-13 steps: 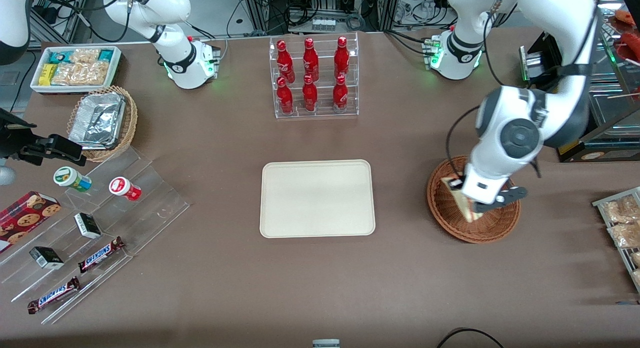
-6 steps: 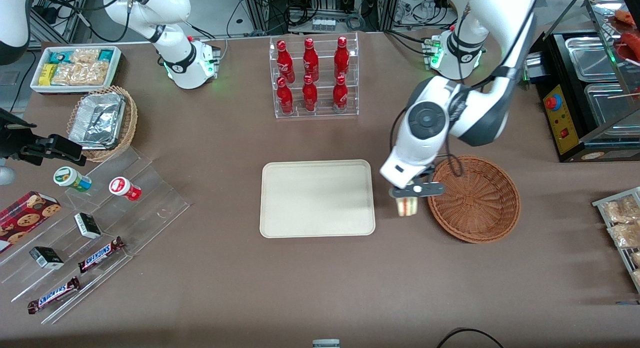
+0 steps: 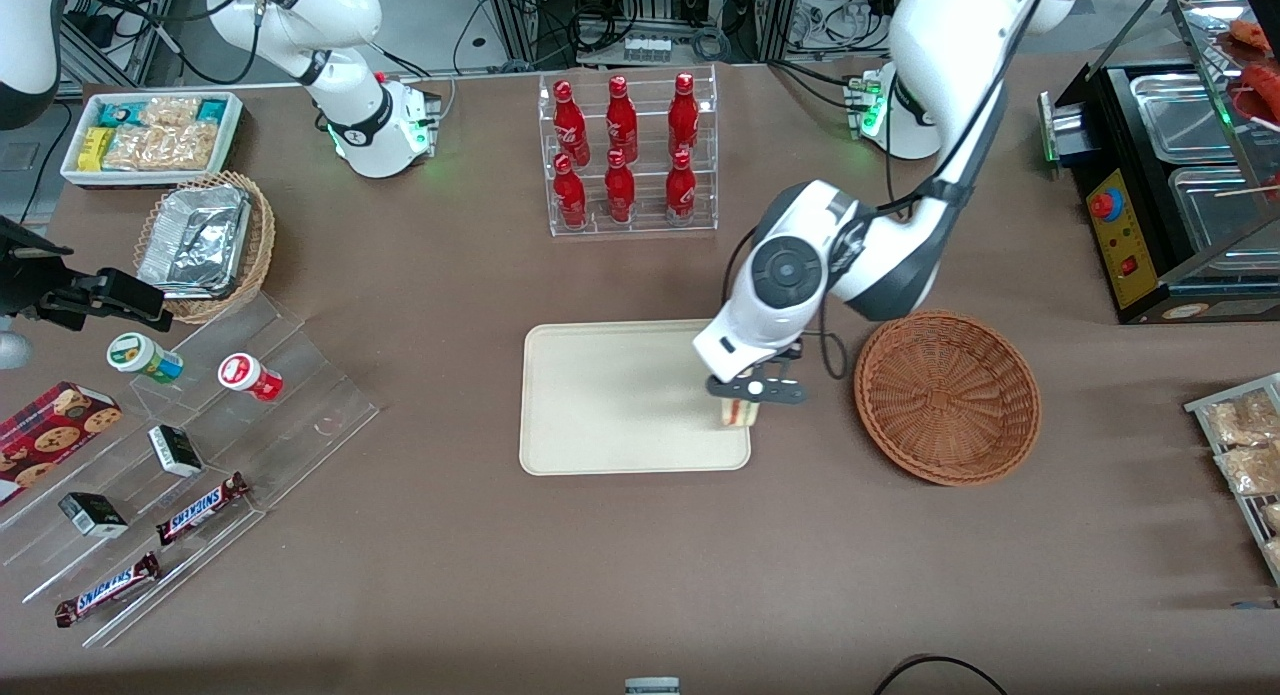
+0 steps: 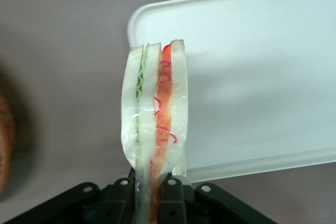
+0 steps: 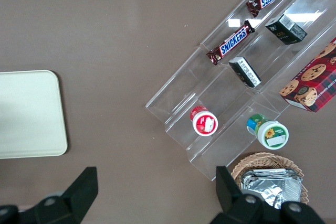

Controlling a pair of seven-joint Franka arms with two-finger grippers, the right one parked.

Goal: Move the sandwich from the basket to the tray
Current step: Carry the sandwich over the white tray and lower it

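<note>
The pincer (image 3: 741, 397) is clamped on the sandwich (image 3: 734, 412), bread faces pressed flat so the filling holds, hanging above the tray (image 3: 610, 395) edge nearest the empty basket (image 3: 946, 395), at the tray's three o'clock.

The front view looks steeply down on the whole table. The left wrist view looks close past the gripper (image 4: 149, 192) at the tray (image 4: 262, 77), which all three views share.

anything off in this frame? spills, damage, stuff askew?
Nothing stands out. The gripper is shut on the intact sandwich over the tray edge nearest the basket, which sits upright and empty. No spills visible.
</note>
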